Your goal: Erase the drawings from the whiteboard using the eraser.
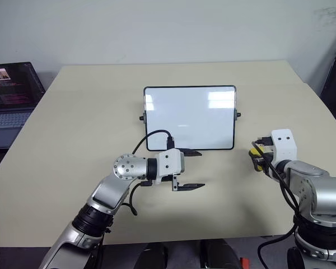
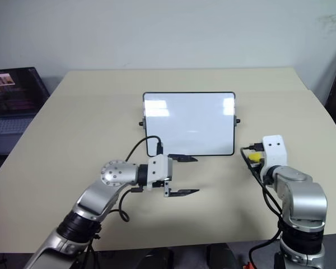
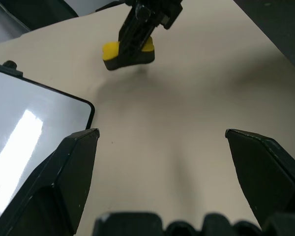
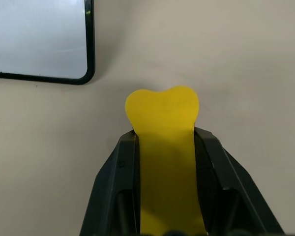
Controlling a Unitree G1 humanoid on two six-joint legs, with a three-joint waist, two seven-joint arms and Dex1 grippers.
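right gripper (image 4: 164, 147) clamps eraser (image 4: 163, 118), just beside whiteboard (image 4: 39, 39).

No words or numbers clear enough to read anywhere, with the whiteboard (image 1: 189, 117) blank and shiny and the laptop (image 1: 11, 89) screen showing only tiny blurry lines.

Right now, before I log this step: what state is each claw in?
Left claw: open, holding nothing, beside the whiteboard.
Right claw: closed on the yellow eraser.
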